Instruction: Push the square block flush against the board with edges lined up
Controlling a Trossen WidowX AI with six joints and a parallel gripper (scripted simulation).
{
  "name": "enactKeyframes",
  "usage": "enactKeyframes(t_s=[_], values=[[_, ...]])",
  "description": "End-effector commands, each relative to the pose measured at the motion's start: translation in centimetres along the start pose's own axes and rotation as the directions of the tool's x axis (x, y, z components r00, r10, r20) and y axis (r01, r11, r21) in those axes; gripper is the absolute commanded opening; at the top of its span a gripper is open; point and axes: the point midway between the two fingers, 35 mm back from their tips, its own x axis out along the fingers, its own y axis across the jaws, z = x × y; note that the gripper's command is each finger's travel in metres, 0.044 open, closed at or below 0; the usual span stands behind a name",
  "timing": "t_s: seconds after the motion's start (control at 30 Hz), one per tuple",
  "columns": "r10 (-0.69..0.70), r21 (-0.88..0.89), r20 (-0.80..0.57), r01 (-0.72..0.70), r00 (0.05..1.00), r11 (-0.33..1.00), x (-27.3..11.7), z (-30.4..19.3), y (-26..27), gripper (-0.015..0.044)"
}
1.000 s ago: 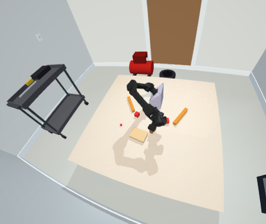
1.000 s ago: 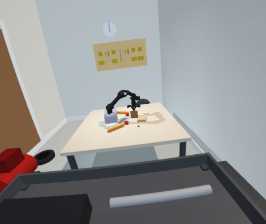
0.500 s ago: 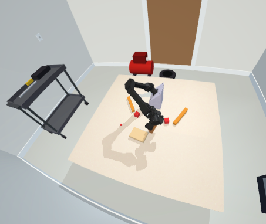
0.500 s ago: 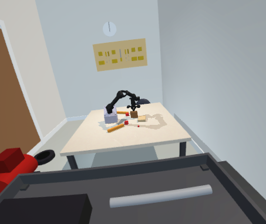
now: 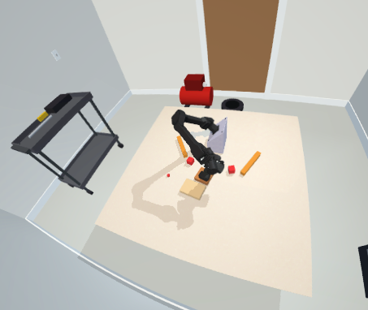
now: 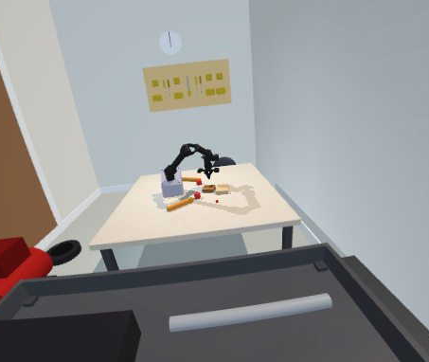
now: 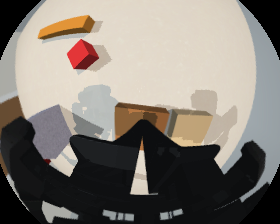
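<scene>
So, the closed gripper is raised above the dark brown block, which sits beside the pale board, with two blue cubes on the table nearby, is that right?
Nearly: the two cubes are red, not blue. The top view shows one red cube left of the arm and another right of it. The rest holds: the closed gripper is raised above the dark brown block, which sits beside the pale board.
</scene>
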Motion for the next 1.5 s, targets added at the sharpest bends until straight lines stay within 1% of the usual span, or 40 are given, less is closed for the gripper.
enactKeyframes(t_s=[0.0, 0.97, 1.03, 1.13, 1.47], values=[[-0.009, -0.001, 0.002, 0.009, 1.000, 1.000, -0.2, 0.1, -0.2, 0.0000], [-0.009, 0.000, 0.005, 0.009, 1.000, 1.000, -0.3, 4.7, 0.0, 0.0000], [-0.010, -0.002, 0.004, 0.010, 1.000, 1.000, -1.4, 4.3, -0.1, 0.0000], [-0.008, -0.001, 0.007, 0.008, 1.000, 1.000, -5.0, 4.3, 0.0, 0.0000], [-0.008, 0.000, 0.007, 0.008, 1.000, 1.000, -5.3, 4.3, 0.0, 0.0000]])
